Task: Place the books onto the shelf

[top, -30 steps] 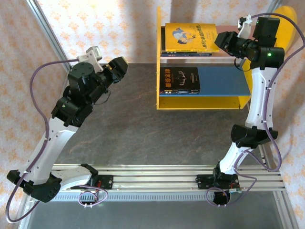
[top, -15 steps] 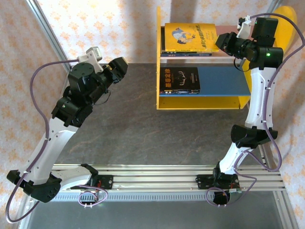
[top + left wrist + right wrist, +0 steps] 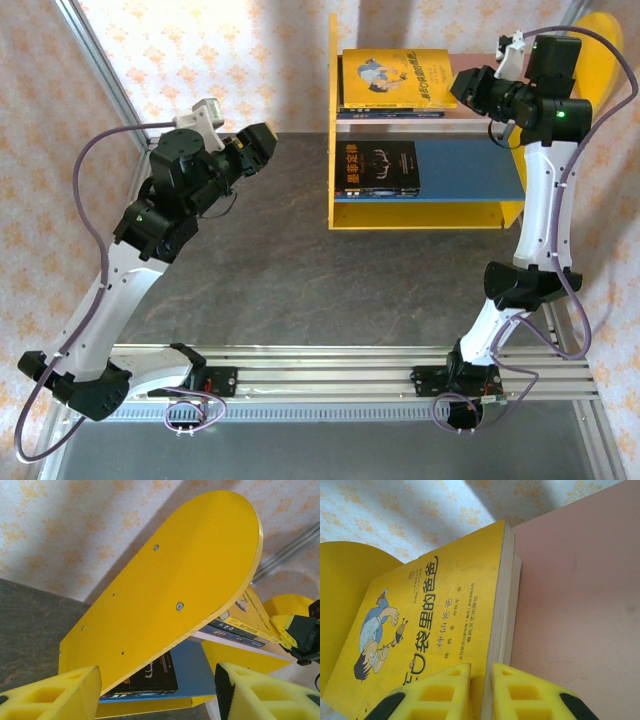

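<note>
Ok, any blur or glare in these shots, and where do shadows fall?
Top view: even light, no glare on the table, shelf sharp. Left wrist: side panel crisp, the near fingers slightly soft. Right wrist: yellow book title readable, a diagonal shadow across the wallpaper above it.

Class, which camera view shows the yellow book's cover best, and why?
The right wrist view: the yellow book sits close, cartoon figure and title legible. Top external shows its whole cover, small. Left wrist catches its edge beyond the yellow side panel.
</note>
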Controlling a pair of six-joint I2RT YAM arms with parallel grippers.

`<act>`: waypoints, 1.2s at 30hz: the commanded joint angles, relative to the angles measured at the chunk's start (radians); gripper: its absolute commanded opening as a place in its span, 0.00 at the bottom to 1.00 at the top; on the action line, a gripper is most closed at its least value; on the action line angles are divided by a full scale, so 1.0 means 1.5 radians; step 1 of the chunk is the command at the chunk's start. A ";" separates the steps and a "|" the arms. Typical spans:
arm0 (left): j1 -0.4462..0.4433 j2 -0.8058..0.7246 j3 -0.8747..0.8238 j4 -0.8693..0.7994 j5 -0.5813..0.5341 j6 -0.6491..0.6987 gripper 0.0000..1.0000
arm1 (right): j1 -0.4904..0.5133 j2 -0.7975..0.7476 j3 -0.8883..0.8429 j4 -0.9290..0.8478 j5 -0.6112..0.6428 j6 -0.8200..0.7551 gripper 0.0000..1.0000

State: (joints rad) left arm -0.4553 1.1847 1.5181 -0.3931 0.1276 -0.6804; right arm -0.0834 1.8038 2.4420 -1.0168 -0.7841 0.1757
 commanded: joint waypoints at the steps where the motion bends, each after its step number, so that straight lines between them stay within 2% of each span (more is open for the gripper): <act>1: 0.008 0.001 0.023 0.009 0.014 0.011 0.60 | 0.008 -0.002 0.006 0.025 -0.003 0.007 0.15; 36: 0.007 -0.001 0.035 -0.018 0.002 0.032 0.60 | 0.035 0.009 0.002 0.052 0.000 0.033 0.12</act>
State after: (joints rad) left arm -0.4553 1.1870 1.5421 -0.4126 0.1307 -0.6537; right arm -0.0547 1.8194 2.4432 -0.9897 -0.7799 0.2089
